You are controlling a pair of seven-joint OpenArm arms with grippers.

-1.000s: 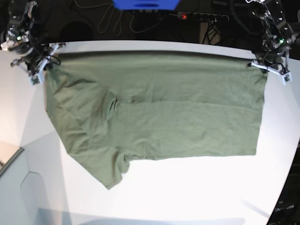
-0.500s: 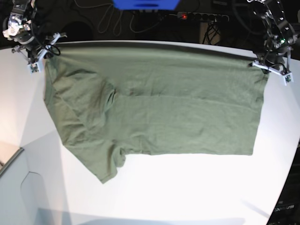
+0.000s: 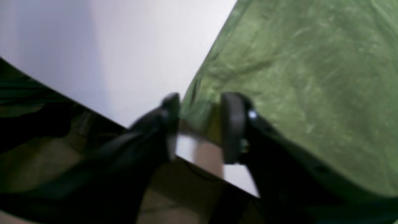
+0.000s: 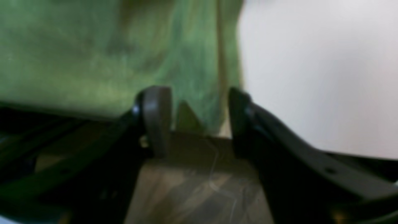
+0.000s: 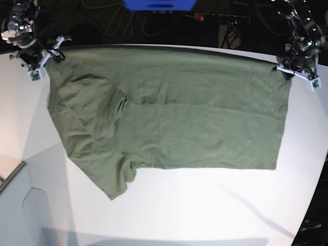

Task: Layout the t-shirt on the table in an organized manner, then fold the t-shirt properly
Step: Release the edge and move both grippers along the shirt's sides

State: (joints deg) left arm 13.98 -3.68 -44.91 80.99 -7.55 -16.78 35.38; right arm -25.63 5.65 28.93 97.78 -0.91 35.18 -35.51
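The olive-green t-shirt (image 5: 169, 113) lies spread flat on the white table (image 5: 205, 205), its far hem along the table's curved far edge and one sleeve pointing to the near left. My left gripper (image 5: 297, 73) hovers at the shirt's far right corner. In the left wrist view this gripper (image 3: 200, 124) is open, and the shirt (image 3: 295, 77) corner lies loose between the fingers. My right gripper (image 5: 43, 65) is at the far left corner. The right wrist view shows it (image 4: 196, 121) open too, with the shirt (image 4: 93, 62) edge in the gap, unpinched.
Behind the far edge, against a dark background, lie cables, a power strip (image 5: 220, 18) with a red light and a blue object (image 5: 159, 4). A pale panel (image 5: 31, 205) sits at the near left. Both grippers hang right over the table's far edge.
Both grippers were shut on the shirt's far corners and have opened, letting go. The shirt had been pulled slightly toward the far edge and now lies still.
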